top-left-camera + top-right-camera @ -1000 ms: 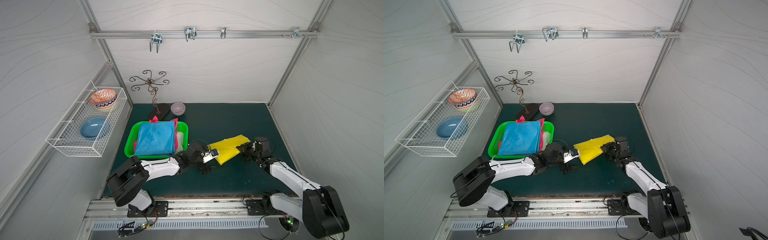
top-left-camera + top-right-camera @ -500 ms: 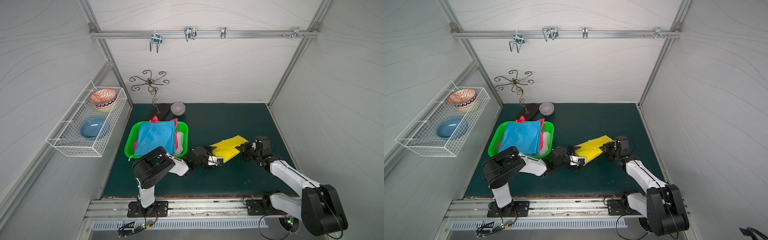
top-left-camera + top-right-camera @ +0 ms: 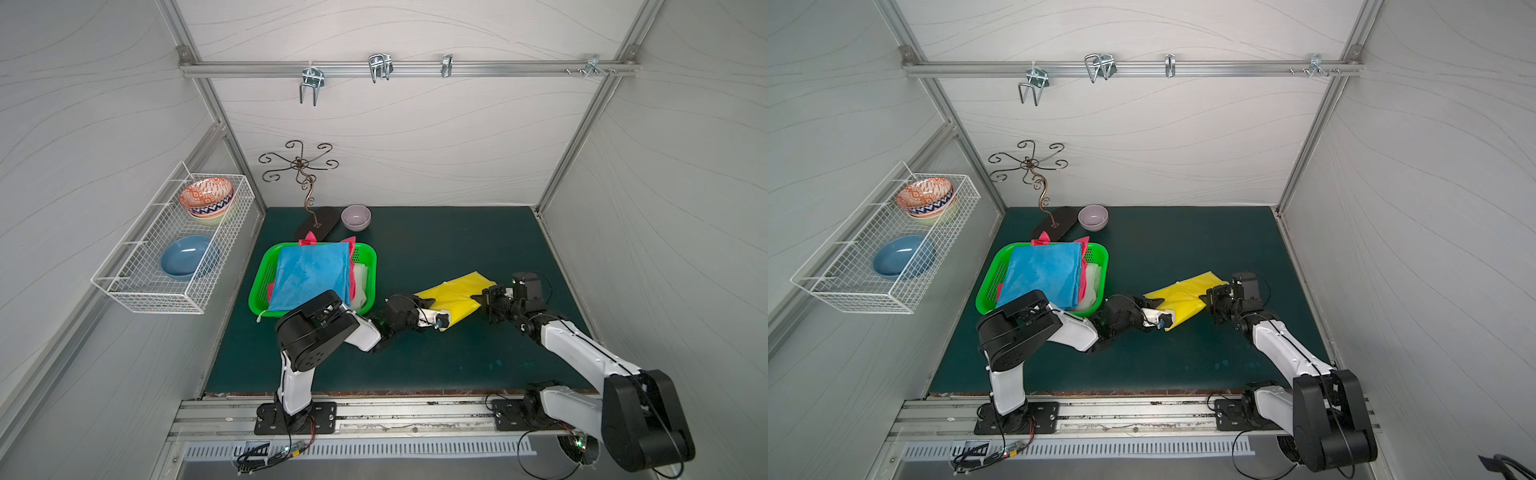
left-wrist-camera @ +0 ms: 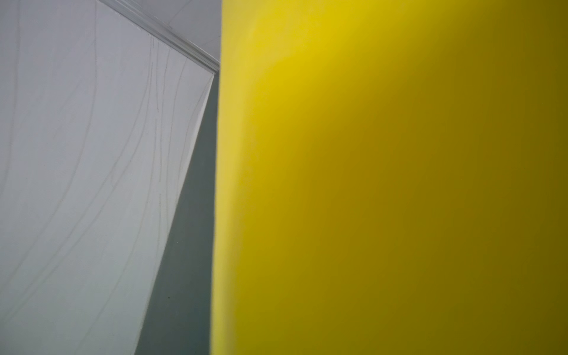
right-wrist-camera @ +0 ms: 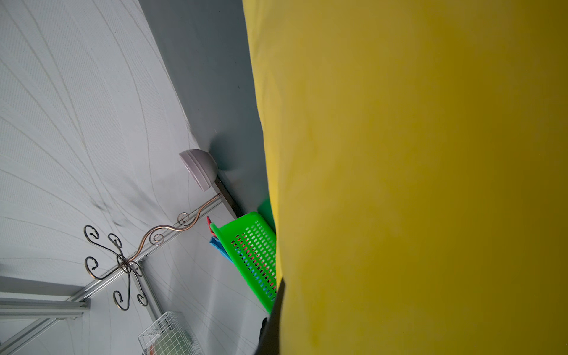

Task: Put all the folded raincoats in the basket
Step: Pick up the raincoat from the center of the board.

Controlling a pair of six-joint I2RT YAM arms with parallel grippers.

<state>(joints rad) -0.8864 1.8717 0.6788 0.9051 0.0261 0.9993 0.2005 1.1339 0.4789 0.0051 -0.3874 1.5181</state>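
Raincoat (image 3: pixel 457 296): yellow, folded, held above the green mat (image 3: pixel 436 245); outside the basket (image 3: pixel 258 289), on its right, between the two grippers; yellow fabric filled most of both wrist views.

Right gripper (image 3: pixel 483 298) was closed at the raincoat's right edge, apparently pinching it; left gripper (image 3: pixel 439 323) was at the near left corner, against the fabric; could not tell whether its jaws were clamped or parted.

Basket held a blue cloth (image 3: pixel 309 274) over pink and white pieces; behind it, a lilac bowl (image 3: pixel 355 217) stood beside a curly metal stand (image 3: pixel 320 221); the wire rack (image 3: pixel 137 286) on the left wall carried a patterned bowl and a blue one.
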